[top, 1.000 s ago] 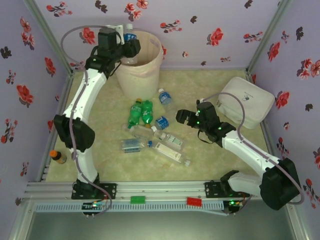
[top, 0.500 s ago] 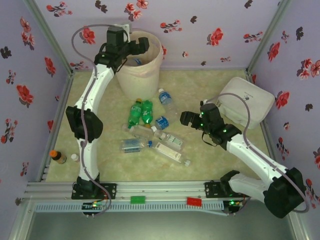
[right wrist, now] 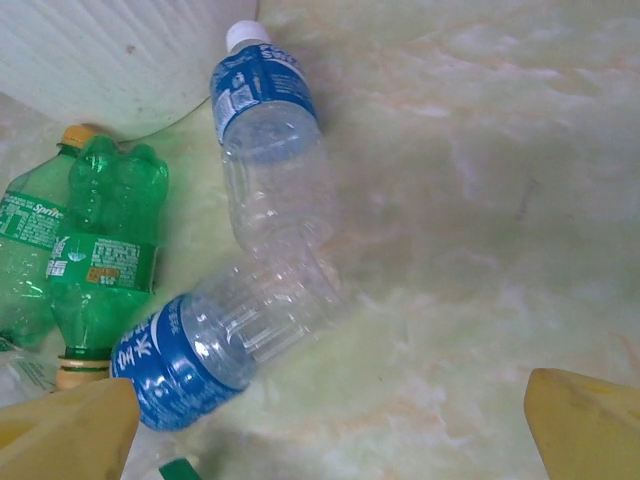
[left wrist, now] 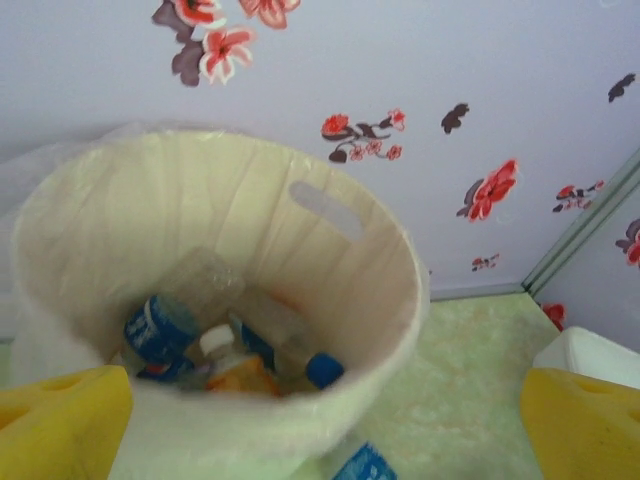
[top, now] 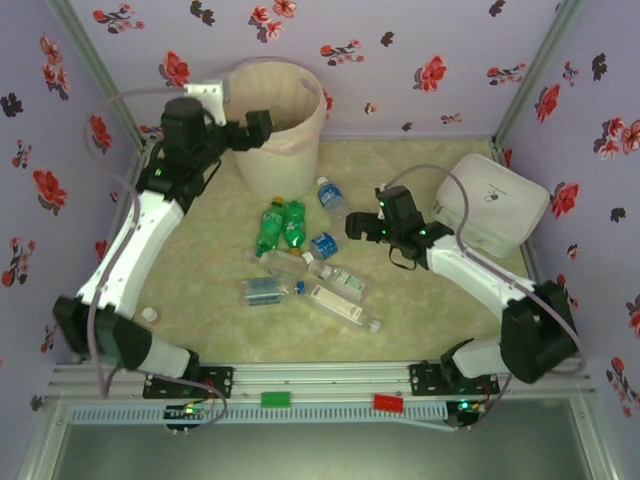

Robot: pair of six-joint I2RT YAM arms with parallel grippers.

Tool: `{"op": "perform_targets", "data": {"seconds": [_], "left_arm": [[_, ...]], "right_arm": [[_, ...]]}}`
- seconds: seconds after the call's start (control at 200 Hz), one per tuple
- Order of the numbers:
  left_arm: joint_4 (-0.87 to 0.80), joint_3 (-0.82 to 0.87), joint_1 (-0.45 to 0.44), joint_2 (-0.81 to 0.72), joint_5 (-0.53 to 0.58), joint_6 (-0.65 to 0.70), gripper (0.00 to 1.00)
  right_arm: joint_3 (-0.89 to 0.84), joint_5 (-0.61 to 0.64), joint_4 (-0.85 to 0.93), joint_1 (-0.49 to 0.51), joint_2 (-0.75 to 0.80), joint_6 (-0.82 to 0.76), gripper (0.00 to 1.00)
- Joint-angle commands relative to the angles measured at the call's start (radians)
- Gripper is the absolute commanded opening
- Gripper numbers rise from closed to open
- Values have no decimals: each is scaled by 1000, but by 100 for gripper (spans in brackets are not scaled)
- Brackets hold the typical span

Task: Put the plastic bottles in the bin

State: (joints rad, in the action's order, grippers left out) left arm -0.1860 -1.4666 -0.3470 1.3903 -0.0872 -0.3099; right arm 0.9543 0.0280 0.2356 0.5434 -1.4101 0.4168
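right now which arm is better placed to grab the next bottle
Right. The right pincer is open and hangs beside a clear bottle lying on the table, seen close in its wrist view. The left pincer is open too, but up by the bin, away from it.

Cream-white bin (top: 272, 160), green bottles (top: 293, 226) — yellow-capped, clear bottles (right wrist: 268, 150) with blue labels, lilac walls (top: 400, 50) — red and dark flowers, marbled pale-green floor (top: 420, 300), yellow finger pads (left wrist: 60, 425).
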Motion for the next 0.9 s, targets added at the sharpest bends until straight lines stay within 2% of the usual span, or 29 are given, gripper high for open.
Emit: {"op": "perform_targets", "data": {"seconds": [0.0,0.185,0.34,0.64,0.895], "left_arm": [[126,219,-4,-101,13,-59,100],[245,575,-5,-299,0,-210,100],[377,779,-4,-362,4,-330,100],[442,918,-9,-356,-4,-505,100],[497,921,-65,-286,-3,-534,100]], "right_arm": [[88,-49,-6,6,-109,-77,97],[248,-136,91,6,-309,-200,92],[351,-157,160,5,-425,-268,88],[462,-106,248,5,-551,-320,75],[468,-83,250,3,-603,-321,71]]}}
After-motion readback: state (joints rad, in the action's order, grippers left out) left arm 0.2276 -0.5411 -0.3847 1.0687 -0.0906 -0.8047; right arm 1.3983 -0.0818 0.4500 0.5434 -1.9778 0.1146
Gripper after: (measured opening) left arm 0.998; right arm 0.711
